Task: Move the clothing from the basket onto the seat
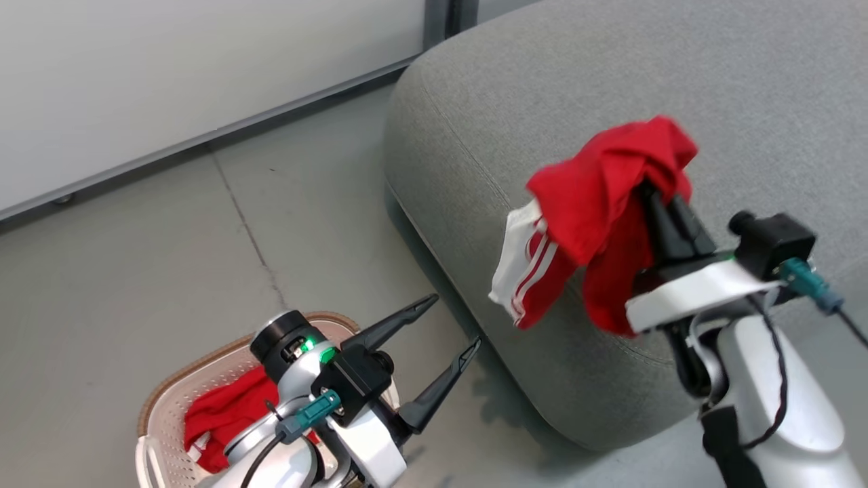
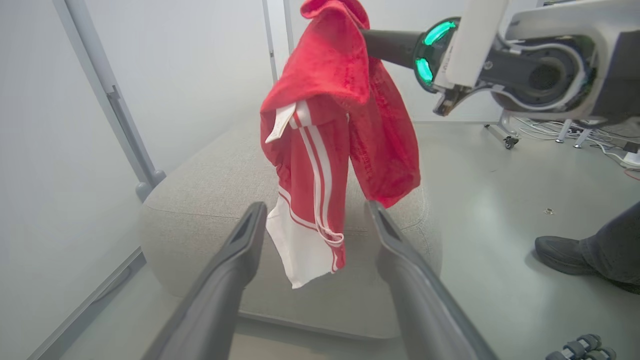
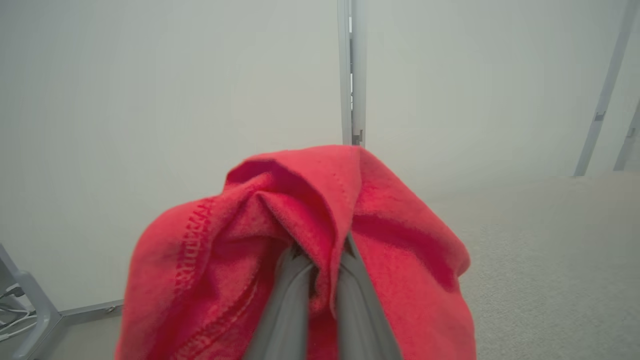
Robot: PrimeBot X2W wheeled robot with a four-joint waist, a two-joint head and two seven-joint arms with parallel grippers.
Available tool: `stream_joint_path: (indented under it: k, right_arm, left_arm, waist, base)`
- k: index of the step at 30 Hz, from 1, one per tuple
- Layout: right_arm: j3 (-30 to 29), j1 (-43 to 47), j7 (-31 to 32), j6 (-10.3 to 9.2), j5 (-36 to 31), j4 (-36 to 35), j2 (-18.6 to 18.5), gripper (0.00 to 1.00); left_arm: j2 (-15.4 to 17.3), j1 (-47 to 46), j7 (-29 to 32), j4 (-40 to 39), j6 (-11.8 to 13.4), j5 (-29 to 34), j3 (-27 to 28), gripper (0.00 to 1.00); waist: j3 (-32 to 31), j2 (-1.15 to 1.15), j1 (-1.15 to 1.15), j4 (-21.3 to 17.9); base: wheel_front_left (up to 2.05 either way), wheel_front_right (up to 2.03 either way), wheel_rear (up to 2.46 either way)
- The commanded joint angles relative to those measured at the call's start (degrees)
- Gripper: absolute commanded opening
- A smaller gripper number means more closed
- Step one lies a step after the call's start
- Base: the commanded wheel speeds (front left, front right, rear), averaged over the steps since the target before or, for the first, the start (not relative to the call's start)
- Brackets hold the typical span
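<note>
A red garment (image 1: pixel 597 217) with white stripes and white trim hangs in the air over the grey seat (image 1: pixel 746 88), draped over my right gripper (image 1: pixel 654 186), which is shut on its fabric (image 3: pixel 325 210). In the left wrist view the same garment (image 2: pixel 330 125) dangles in front of the seat (image 2: pixel 210 200). My left gripper (image 1: pixel 456 324) is open and holds nothing, to the right of the cream basket (image 1: pixel 176 386) at the lower left. Another red garment (image 1: pixel 220 413) lies inside the basket, partly hidden by my left arm.
Grey floor (image 1: pixel 169 237) runs between the basket and the seat, with a white wall (image 1: pixel 169 68) behind. A person's dark shoe (image 2: pixel 565 252) and trouser leg rest on the floor at the right of the left wrist view. Cables (image 2: pixel 600 145) lie further back.
</note>
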Motion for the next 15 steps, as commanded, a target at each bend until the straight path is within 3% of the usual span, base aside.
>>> stream_joint_path:
  k: [1,8,15]
  right_arm:
    - [-1.0,-1.5,-0.2,0.12,-0.7,0.0,-0.3,0.0]
    - [-11.5,-10.2,-0.2,0.13,-1.6,3.3,-0.2,0.0]
    - [-21.1,-19.4,-0.2,0.13,-1.4,5.7,-0.2,0.0]
  left_arm:
    - [0.3,-1.1,0.0,-0.3,0.2,0.3,0.2,1.0]
    - [1.8,-4.7,2.0,-2.6,-0.2,1.2,-0.8,1.0]
    - [4.5,-10.3,5.5,-6.3,-0.6,2.4,-2.9,1.0]
  waist:
    - [1.2,0.0,0.0,-1.0]
    - [6.0,0.0,0.0,-2.2]
    - [14.6,0.0,0.0,-0.4]
  base:
    - [0.0,0.0,0.0]
    - [0.0,0.0,0.0]
    - [0.0,0.0,0.0]
